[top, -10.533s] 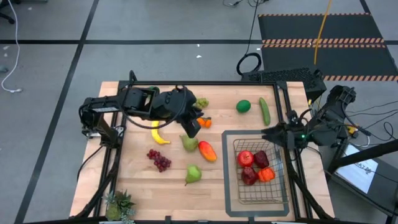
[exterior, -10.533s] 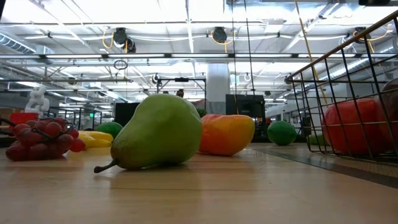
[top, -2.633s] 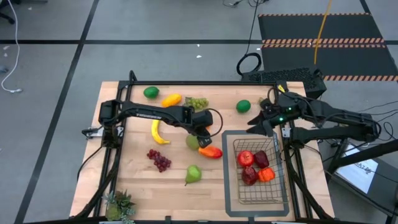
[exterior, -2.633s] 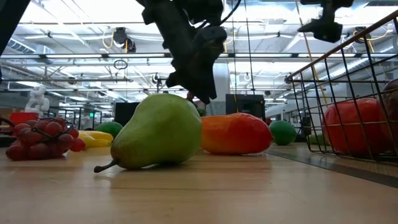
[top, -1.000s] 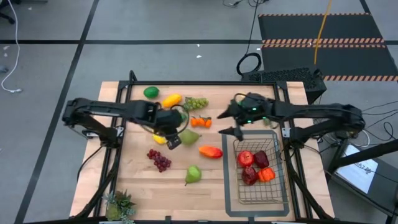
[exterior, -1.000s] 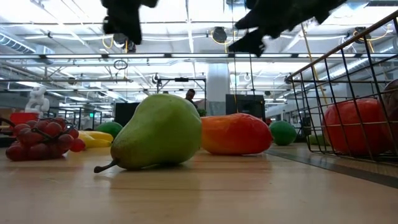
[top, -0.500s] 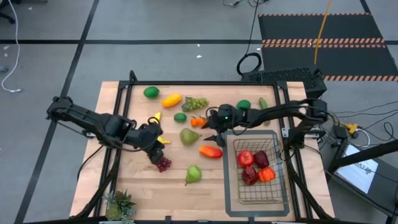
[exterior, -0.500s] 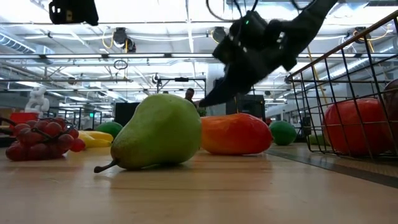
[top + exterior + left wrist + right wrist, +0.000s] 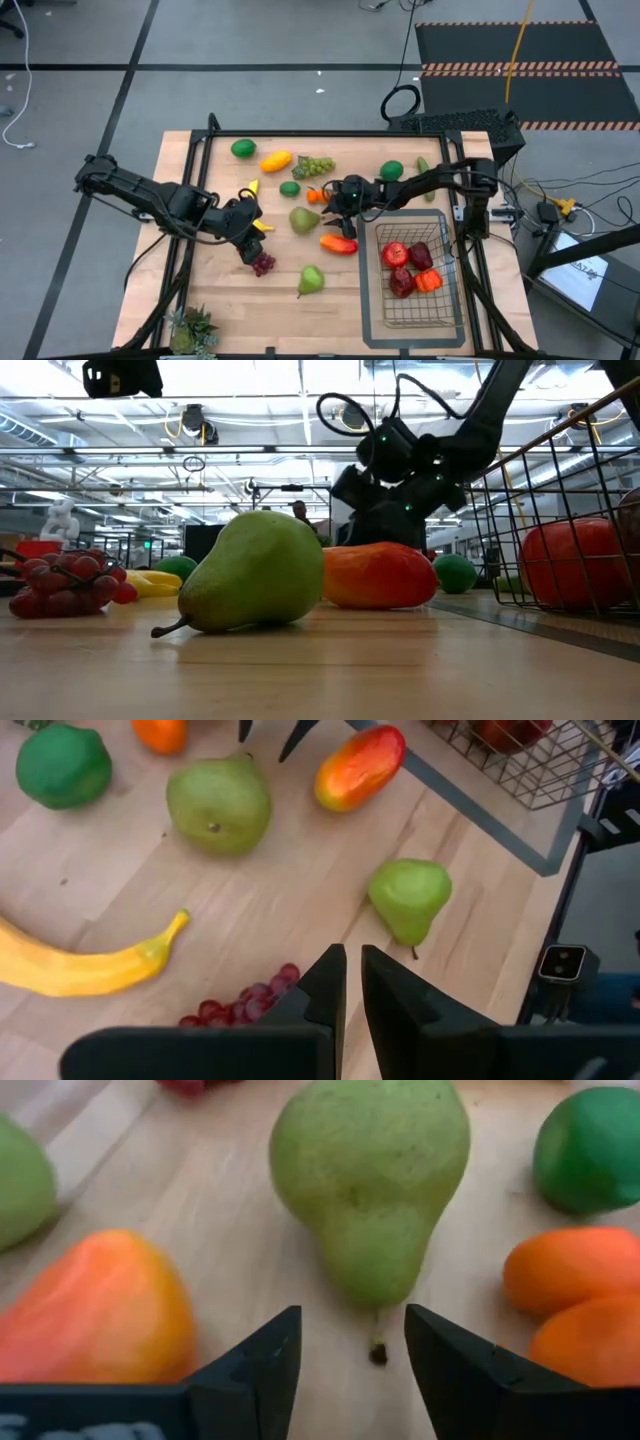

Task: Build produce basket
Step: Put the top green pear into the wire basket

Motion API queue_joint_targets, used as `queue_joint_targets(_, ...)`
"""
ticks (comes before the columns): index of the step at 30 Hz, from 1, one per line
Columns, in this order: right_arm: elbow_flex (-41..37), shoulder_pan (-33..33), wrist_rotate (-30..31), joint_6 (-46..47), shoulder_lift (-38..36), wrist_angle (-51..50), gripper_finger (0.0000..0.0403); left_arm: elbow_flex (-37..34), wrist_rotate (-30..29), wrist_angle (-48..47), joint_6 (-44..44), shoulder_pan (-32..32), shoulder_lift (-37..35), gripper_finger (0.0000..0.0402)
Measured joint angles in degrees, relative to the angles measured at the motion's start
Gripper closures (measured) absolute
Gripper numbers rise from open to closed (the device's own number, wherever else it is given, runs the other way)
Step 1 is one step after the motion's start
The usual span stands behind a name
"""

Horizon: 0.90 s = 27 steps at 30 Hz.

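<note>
Reaching low over the middle of the table, the right gripper [image 9: 340,222] points its parted, empty fingers [image 9: 255,1365] at the stem of a green pear [image 9: 303,219], with the orange-red mango [image 9: 338,243] just beside them. Near the table's left side, the left gripper [image 9: 247,250] hovers above the red grapes [image 9: 262,263] and the banana [image 9: 75,965], fingers pressed nearly together and holding nothing. By the right edge, the basket [image 9: 447,300] holds red and orange produce [image 9: 395,254].

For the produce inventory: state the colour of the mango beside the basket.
The mango is red blending into orange-yellow, clearest in the left wrist view.
</note>
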Motion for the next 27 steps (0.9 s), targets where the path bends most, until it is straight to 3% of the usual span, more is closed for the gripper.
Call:
queue_joint_targets(16, 3.8, 0.4, -0.1, -0.9, 6.2, 0.2, 0.0264, 0.0, 1.5, 1.7, 1.2, 2.7, 0.0, 0.0364)
queue_joint_targets(27, 3.8, 1.5, 0.1, -1.9, 6.1, -1.8, 0.0324, 0.0, 1.5, 3.6, 1.9, 5.8, 0.0, 0.0364)
